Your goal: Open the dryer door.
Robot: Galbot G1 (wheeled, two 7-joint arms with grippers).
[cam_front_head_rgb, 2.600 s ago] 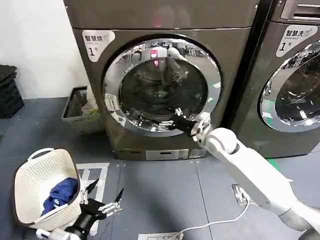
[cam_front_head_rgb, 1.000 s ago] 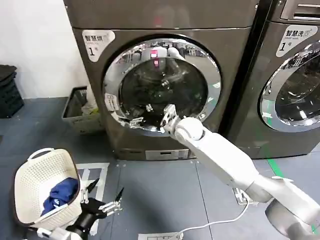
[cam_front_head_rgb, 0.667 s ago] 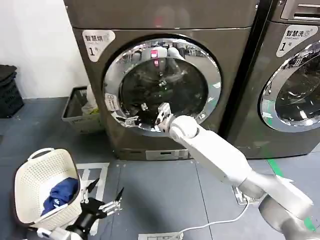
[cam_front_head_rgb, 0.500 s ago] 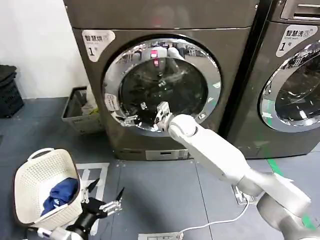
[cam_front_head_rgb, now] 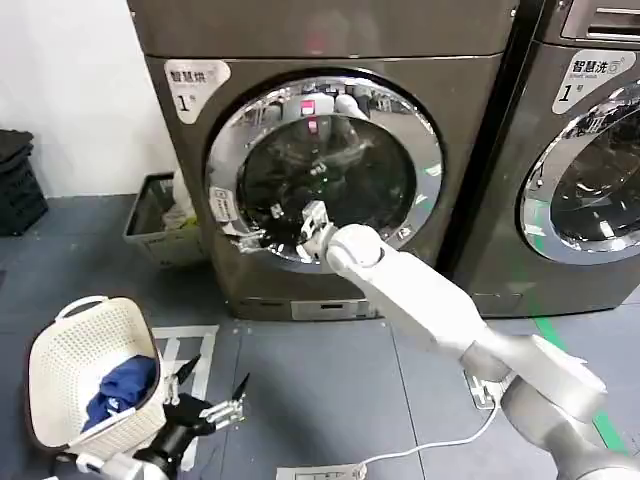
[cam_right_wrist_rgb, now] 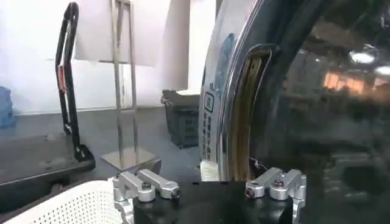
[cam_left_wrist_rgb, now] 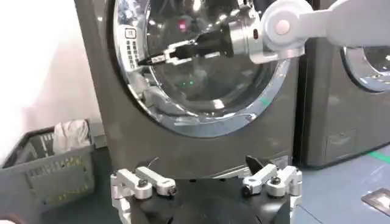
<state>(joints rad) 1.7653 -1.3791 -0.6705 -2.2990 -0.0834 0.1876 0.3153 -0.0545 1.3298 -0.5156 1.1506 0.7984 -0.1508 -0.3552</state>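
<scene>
The dryer marked 1 has a round chrome-rimmed glass door (cam_front_head_rgb: 325,170), which sits shut against the front. My right arm reaches across the glass, and my right gripper (cam_front_head_rgb: 262,226) is open at the door's lower left rim. In the right wrist view, the right gripper (cam_right_wrist_rgb: 210,189) faces the chrome rim (cam_right_wrist_rgb: 222,103) and the handle slot (cam_right_wrist_rgb: 245,115) in it, with nothing between the fingers. My left gripper (cam_front_head_rgb: 207,402) hangs open low over the floor beside the basket. The left wrist view shows the left gripper (cam_left_wrist_rgb: 207,182), the door (cam_left_wrist_rgb: 201,79) and the right gripper (cam_left_wrist_rgb: 159,56) farther off.
A white laundry basket (cam_front_head_rgb: 70,345) with a blue garment stands on the floor at the lower left. A grey crate (cam_front_head_rgb: 150,215) with cloths sits left of the dryer. A washing machine (cam_front_head_rgb: 585,160) stands to the right. A white cable (cam_front_head_rgb: 430,450) lies on the floor.
My right gripper has swept leftward across the door glass, from its lower right side to the left rim by the handle slot. The left arm has stayed put.
</scene>
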